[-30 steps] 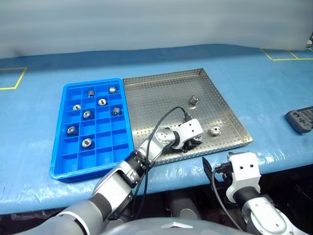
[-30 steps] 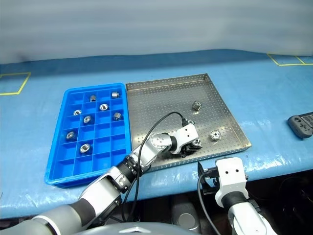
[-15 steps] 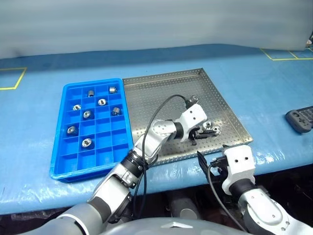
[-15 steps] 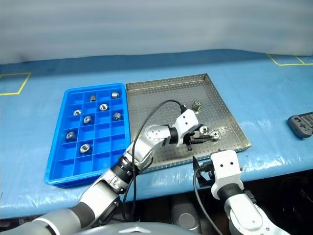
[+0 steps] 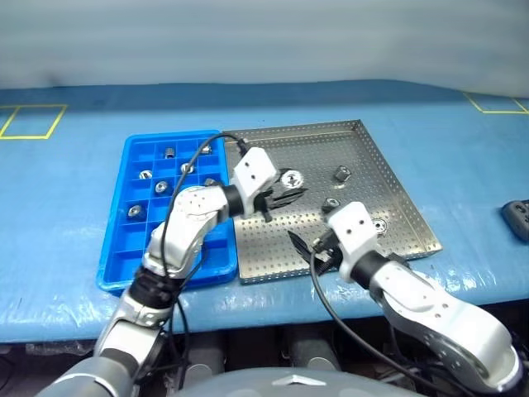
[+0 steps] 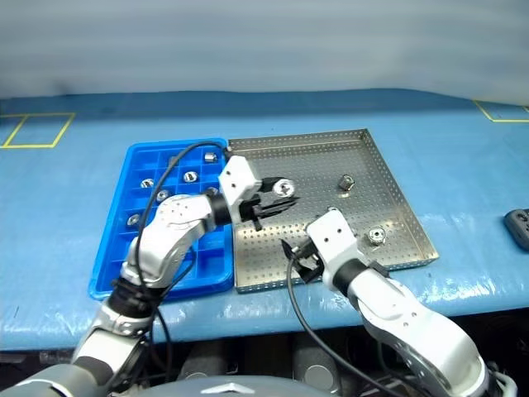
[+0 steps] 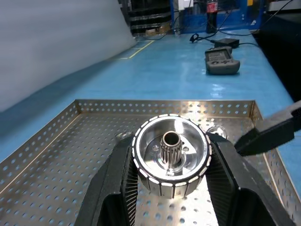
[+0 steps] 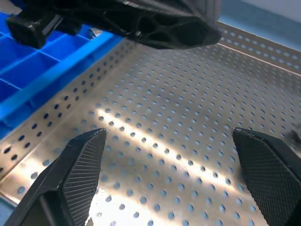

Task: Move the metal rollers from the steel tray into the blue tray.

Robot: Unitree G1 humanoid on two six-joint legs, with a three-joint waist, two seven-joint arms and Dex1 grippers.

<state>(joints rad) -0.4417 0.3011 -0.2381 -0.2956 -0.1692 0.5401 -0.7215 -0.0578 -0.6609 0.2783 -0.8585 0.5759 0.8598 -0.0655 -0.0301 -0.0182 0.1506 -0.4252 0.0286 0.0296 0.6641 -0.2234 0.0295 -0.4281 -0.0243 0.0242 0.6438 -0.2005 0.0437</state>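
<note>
The left hand (image 5: 285, 192) was clamped on one small silvery metal roller (image 7: 171, 159), a ribbed ring with a toothed hub at its middle, pinched between the two black fingers (image 7: 117, 181) and held clear above the large square steel tray (image 5: 388, 178) with its perforated floor and low rim, over the part of that tray nearest the bright blue plastic tray (image 5: 117, 248). The blue tray lay on the blue-covered desk (image 5: 74, 165), its edge against the steel tray's on the robot's left, and several more rollers (image 5: 161, 187) sat one to a square compartment in its far half. Three rollers were left in the steel tray: one (image 5: 341, 173) toward the far right, one (image 5: 329, 203) near the middle and partly hidden by the right arm, and one (image 6: 376, 236) close to the right rim. The right hand (image 5: 307, 250) hung over the near part of the steel tray with its black fingers (image 8: 82, 165) spread wide and nothing between them. A dark handheld controller (image 5: 519, 219) lay on the desk well off to the right.
</note>
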